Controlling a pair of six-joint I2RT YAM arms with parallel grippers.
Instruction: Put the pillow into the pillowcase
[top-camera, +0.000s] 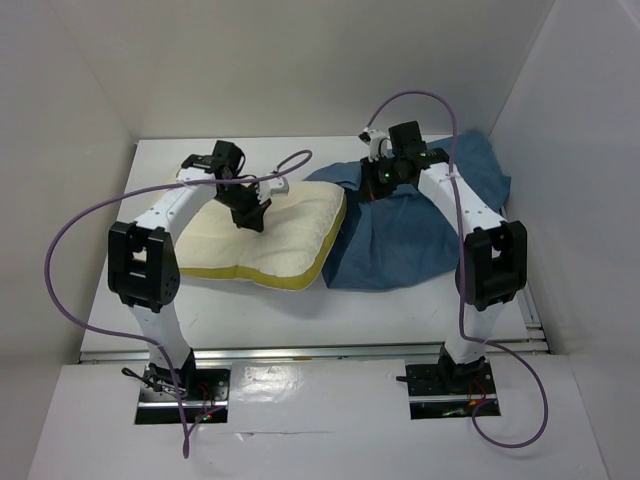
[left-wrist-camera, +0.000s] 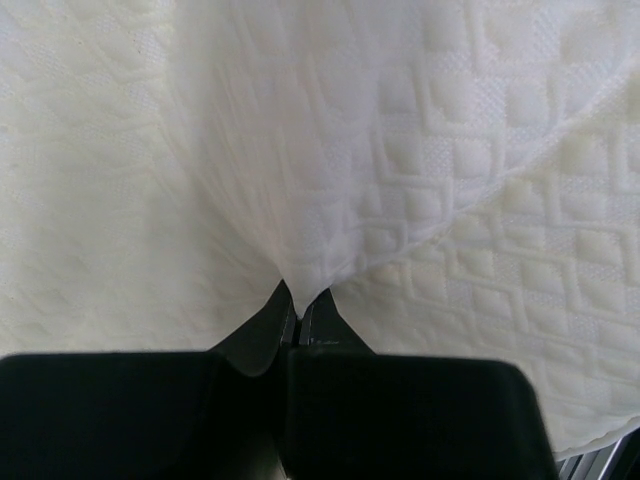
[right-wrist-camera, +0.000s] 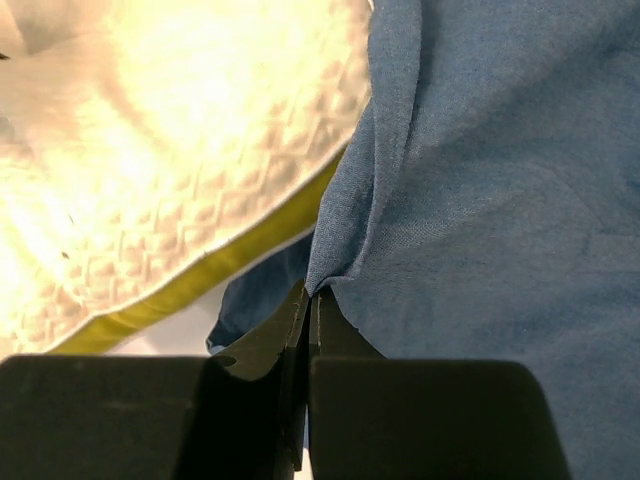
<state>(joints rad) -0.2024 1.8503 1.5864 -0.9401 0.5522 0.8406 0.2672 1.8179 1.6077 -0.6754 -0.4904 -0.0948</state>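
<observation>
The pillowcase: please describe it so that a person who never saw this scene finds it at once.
On the white table, look at the right part. There lies a large wrinkled sack of dusty-blue cloth, one fold pinched by the right tool. Its neighbour, the quilted cream-white pillow with a yellow edge band, is pale and padded; the sack is limp and blue.

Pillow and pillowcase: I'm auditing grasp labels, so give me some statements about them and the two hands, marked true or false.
The left hand is shut on a pinch of the pillow. True.
The right hand hangs open above the pillowcase. False: it is shut on a fold of it.
In the top view the pillow lies left of the pillowcase. True.
The pillow is already inside the pillowcase. False: it lies outside, beside it.
</observation>
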